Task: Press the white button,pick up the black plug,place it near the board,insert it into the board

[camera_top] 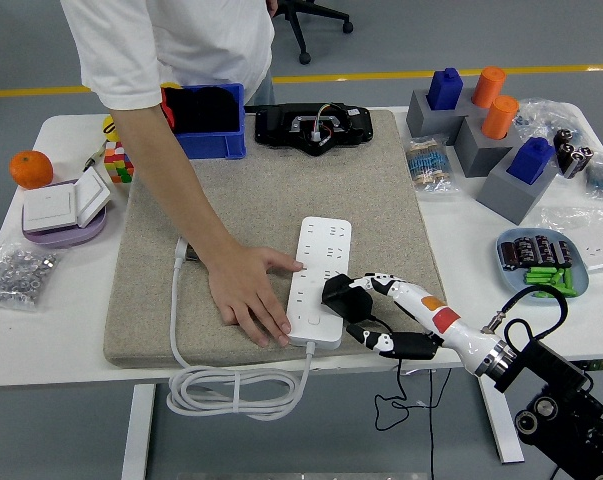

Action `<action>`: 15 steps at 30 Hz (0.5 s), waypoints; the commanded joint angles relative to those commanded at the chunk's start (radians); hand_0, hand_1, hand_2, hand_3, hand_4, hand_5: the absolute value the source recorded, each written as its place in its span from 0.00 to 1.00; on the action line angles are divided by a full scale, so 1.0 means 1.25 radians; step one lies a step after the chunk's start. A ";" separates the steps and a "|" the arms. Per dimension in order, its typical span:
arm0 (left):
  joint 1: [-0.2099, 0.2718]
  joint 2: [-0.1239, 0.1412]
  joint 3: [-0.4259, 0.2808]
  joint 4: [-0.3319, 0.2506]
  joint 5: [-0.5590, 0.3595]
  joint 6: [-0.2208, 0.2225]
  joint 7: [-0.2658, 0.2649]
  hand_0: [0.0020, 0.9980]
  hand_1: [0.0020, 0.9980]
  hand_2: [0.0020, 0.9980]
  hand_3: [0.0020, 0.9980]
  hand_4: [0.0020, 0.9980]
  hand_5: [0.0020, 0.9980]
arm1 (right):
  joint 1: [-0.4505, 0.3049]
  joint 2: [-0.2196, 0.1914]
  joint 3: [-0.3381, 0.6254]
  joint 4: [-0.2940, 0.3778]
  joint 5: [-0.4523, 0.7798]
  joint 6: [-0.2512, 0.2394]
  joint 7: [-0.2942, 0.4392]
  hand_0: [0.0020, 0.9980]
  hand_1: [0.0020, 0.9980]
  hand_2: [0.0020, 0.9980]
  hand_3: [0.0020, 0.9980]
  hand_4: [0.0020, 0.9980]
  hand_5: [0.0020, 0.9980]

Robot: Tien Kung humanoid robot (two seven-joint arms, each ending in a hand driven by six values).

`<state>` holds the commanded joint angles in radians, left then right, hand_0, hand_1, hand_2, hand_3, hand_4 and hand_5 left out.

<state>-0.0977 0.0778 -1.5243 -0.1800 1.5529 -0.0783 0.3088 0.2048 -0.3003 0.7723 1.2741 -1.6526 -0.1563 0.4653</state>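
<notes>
Head view | black plug [343,297] by open right hand [381,312] | touching board [319,281]

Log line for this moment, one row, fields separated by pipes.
right hand: open at black plug | plug: at power strip right edge, not seated | person's hand: steadying strip | left hand: not in view

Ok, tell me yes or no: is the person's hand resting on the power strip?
Yes, the person's hand lies flat on the mat with its fingers on the left edge of the white power strip, beside the right hand open at the black plug.
</notes>
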 joint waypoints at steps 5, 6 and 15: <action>-0.001 0.000 0.001 0.000 -0.001 0.000 0.000 0.71 0.70 0.67 0.72 0.72 0.30 | 0.008 0.003 -0.008 -0.008 0.002 0.003 -0.003 0.96 0.87 0.82 0.76 0.76 0.67; -0.001 0.000 0.000 0.000 -0.001 0.000 0.000 0.71 0.70 0.67 0.72 0.72 0.30 | 0.009 0.004 -0.009 -0.009 0.002 0.004 -0.003 0.96 0.87 0.81 0.76 0.76 0.66; 0.000 -0.001 -0.002 0.000 0.001 0.000 0.000 0.71 0.70 0.67 0.72 0.72 0.30 | 0.033 0.015 -0.033 0.005 0.002 0.007 -0.007 0.96 0.87 0.81 0.76 0.76 0.66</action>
<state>-0.0977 0.0769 -1.5267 -0.1800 1.5537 -0.0784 0.3092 0.2462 -0.2819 0.7308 1.2800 -1.6496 -0.1477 0.4569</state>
